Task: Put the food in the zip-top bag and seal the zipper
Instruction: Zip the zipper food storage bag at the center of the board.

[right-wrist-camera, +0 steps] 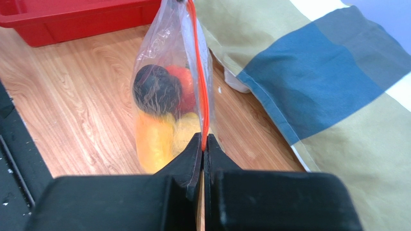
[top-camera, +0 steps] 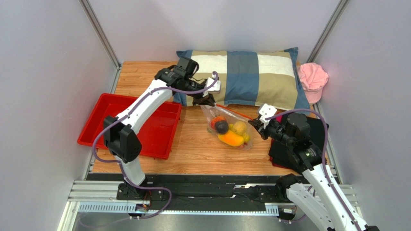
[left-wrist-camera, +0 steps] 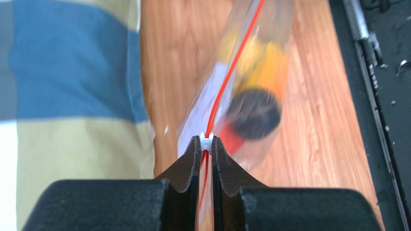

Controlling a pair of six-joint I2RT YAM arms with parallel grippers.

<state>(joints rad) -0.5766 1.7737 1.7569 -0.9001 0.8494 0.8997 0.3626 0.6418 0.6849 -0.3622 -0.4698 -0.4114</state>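
Orange-red zipper point(left-wrist-camera: 226, 82) clamped by: left end effector point(left-wrist-camera: 206, 145), right end effector point(right-wrist-camera: 203, 144) | slider point(left-wrist-camera: 206, 140): left-wrist only

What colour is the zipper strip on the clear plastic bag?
The zipper strip is orange-red; best in right wrist view.

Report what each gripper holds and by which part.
Both hold the zip-top bag by its zipper: the left gripper at the white slider end, the right gripper at the opposite end.
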